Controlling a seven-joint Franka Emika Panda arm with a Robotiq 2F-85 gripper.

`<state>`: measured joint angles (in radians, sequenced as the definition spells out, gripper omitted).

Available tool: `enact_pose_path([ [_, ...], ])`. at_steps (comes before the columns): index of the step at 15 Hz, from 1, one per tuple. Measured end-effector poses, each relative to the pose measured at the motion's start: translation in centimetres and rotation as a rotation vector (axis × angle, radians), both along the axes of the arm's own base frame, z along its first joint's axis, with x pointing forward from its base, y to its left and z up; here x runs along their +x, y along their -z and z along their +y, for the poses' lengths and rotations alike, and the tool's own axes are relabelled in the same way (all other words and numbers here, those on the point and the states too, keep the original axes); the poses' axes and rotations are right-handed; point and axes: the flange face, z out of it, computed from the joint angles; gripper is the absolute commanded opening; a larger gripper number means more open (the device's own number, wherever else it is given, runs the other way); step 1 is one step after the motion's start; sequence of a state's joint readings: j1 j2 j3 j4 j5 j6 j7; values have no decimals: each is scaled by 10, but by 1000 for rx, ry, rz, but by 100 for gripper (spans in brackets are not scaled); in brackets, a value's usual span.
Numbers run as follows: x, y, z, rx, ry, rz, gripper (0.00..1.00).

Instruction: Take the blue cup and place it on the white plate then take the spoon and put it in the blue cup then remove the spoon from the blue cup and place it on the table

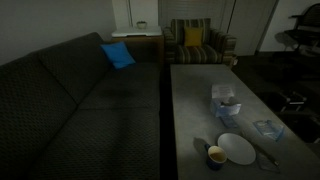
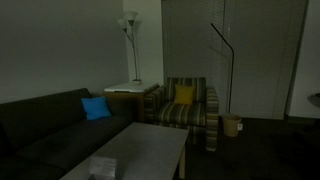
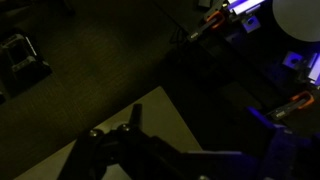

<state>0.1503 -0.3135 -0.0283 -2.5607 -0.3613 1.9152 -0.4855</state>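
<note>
1. Exterior view, table seen lengthwise: the grey table (image 1: 195,100) fills the right half of the frame, with a dark sofa (image 1: 70,110) along the left.
2. Same view: the white plate (image 1: 240,149) lies flat at lower right. The blue cup (image 1: 216,155) stands upright at the plate's lower-left edge. It touches or overlaps the rim, but it's too dim to say which.
3. Same view: a thin pale streak right of the plate could be the spoon (image 1: 268,163), not certain. A pale boxy object (image 1: 225,99) sits above the plate, apart from it. No arm in this frame.
4. Exterior view, room side: the table (image 2: 140,150) is at bottom centre, and a striped armchair (image 2: 186,108) sits behind it. Cup and plate are out of frame.
5. Wrist view: very dark. The hand (image 3: 128,132) is a black silhouette at bottom centre over a pale table corner (image 3: 150,112). It's wide open, and nothing is visibly grasped.
</note>
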Motion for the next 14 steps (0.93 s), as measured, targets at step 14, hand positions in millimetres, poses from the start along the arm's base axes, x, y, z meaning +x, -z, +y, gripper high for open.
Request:
enact_pose_path([
  [14,33,27,87,343,59,-295,100],
])
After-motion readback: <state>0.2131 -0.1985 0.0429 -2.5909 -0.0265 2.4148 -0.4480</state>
